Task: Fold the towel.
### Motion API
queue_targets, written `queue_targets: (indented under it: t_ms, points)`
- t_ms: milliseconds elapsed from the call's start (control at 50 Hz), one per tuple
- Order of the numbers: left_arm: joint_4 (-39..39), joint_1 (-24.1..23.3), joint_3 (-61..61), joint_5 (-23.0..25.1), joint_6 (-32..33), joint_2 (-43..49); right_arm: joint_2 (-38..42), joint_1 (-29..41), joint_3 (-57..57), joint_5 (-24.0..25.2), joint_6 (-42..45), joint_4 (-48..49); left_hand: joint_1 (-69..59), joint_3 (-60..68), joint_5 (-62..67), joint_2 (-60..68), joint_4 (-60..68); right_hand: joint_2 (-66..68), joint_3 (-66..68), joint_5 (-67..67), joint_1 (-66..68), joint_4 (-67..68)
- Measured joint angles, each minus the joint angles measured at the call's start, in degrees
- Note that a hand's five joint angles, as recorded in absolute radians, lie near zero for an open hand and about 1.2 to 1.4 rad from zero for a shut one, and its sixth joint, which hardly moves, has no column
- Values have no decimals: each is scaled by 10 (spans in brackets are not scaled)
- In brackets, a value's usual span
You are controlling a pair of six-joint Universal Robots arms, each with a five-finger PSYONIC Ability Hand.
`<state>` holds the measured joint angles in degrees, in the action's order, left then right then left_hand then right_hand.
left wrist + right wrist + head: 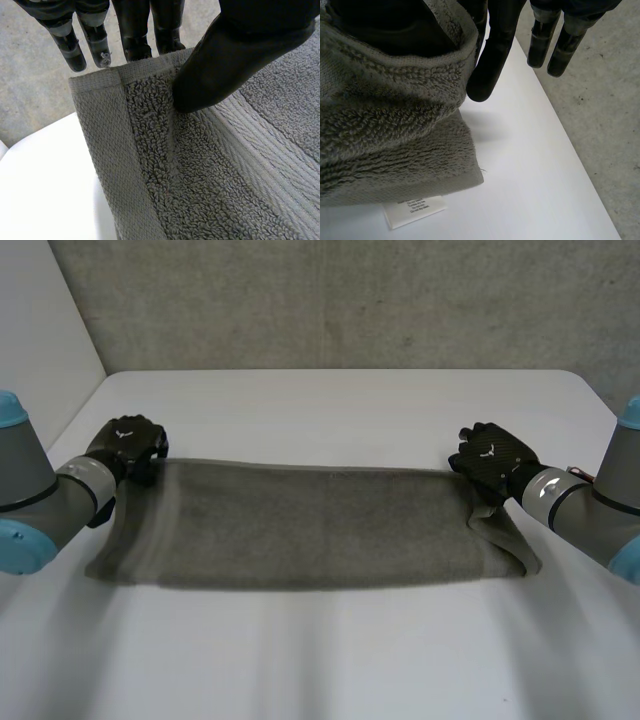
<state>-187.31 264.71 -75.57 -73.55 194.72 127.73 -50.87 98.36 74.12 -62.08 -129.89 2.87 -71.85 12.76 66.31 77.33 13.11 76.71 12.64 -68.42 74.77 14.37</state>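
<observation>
A grey towel (300, 525) lies stretched across the white table (330, 400), folded into a long strip. My left hand (126, 443) pinches its far left corner. In the left wrist view the thumb (225, 60) presses the towel's hem (145, 67) against the fingers (132, 35) behind it. My right hand (492, 462) holds the far right corner. In the right wrist view the towel (385, 130) bunches between the thumb and a finger (492, 50), and a white label (415, 207) sticks out under its edge.
A grey concrete wall (330, 300) stands behind the table. Bare table surface lies beyond the towel and in front of it. The table's right edge (570, 150) runs close to my right hand, with grey floor (605, 100) past it.
</observation>
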Motion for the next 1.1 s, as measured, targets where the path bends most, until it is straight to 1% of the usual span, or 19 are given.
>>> queue_targets:
  t_ms: [120, 140, 160, 180, 200, 240, 260, 280, 320, 380, 440, 600, 640, 680, 720, 740, 860, 1000, 1100]
  points:
    - [-1, -7, 8, 0, 0, 10, 11, 0, -13, 0, 1, 2, 0, 0, 0, 0, 0, -1, 0, 1, -1, 0]
    - [-1, -7, 9, 0, 0, 11, 13, 0, -14, 0, 1, 2, 0, 0, 0, 0, 0, -14, 0, 17, -14, 0]
    - [-1, -8, 9, -1, 0, 13, 16, 0, -16, -1, 1, 3, 13, 0, -18, -25, 0, -80, 0, 80, -68, 0]
    - [-1, -9, 9, -2, 0, 15, 18, 0, -17, -2, 2, 4, 96, 0, -120, -125, 0, -140, 0, 141, -127, 0]
    - [-1, -10, 9, -3, 0, 15, 19, 0, -18, -3, 2, 4, 143, 0, -169, -174, 0, -166, 0, 175, -161, 0]
    - [0, -13, 8, -9, 2, 16, 21, 0, -20, -10, 2, 9, 368, 0, -388, -402, 0, -268, 0, 278, -259, 0]
    - [0, -14, 8, -11, 2, 16, 20, 0, -20, -12, 1, 11, 423, 0, -448, -448, 0, -316, 0, 331, -309, 0]
    - [0, -17, 7, -19, 5, 13, 15, 0, -20, -18, -1, 18, 523, 0, -568, -572, 0, -402, 0, 434, -393, 0]
    - [1, -21, 6, -27, 8, 9, 5, 0, -19, -21, -5, 27, 549, 0, -613, -609, 0, -483, 0, 523, -474, 0]
    - [1, -26, 2, -39, 9, -8, -22, 1, -12, -23, -23, 44, 551, 0, -618, -611, 0, -598, 0, 640, -577, 0]
    - [2, -30, -5, -48, 8, -33, -56, 1, -1, -23, -56, 61, 551, 0, -618, -611, 0, -626, 0, 648, -605, 0]
    - [0, -37, -54, -51, 2, -132, -146, -4, 43, -16, -175, 104, 551, 0, -618, -611, 0, -622, 0, 642, -605, 0]
    - [0, -40, -68, -50, -2, -152, -154, -6, 50, -10, -188, 106, 551, 0, -618, -611, 0, -596, 0, 613, -576, 0]
    - [-1, -43, -79, -49, -7, -165, -156, -10, 55, 3, -196, 108, 551, 0, -618, -611, 0, -508, 0, 517, -493, 0]
    - [-1, -49, -92, -47, -15, -177, -149, -15, 58, 26, -200, 110, 551, 0, -618, -612, 0, -379, 0, 394, -370, 0]
    - [-1, -51, -95, -47, -17, -179, -145, -16, 58, 31, -200, 110, 551, 0, -618, -611, 0, -367, 0, 385, -356, 0]
    - [-1, -62, -114, -46, -28, -185, -94, -21, 35, 59, -195, 110, 551, 0, -618, -611, 0, -596, 0, 638, -576, 0]
    - [-1, -68, -125, -47, -30, -183, -19, -22, -34, 38, -197, 71, 551, 0, -618, -611, 0, -627, 0, 650, -613, 0]
    - [0, -67, -127, -47, -29, -183, 23, -22, -88, 0, -215, 1, 551, 0, -618, -611, 0, -627, 0, 650, -613, 0]
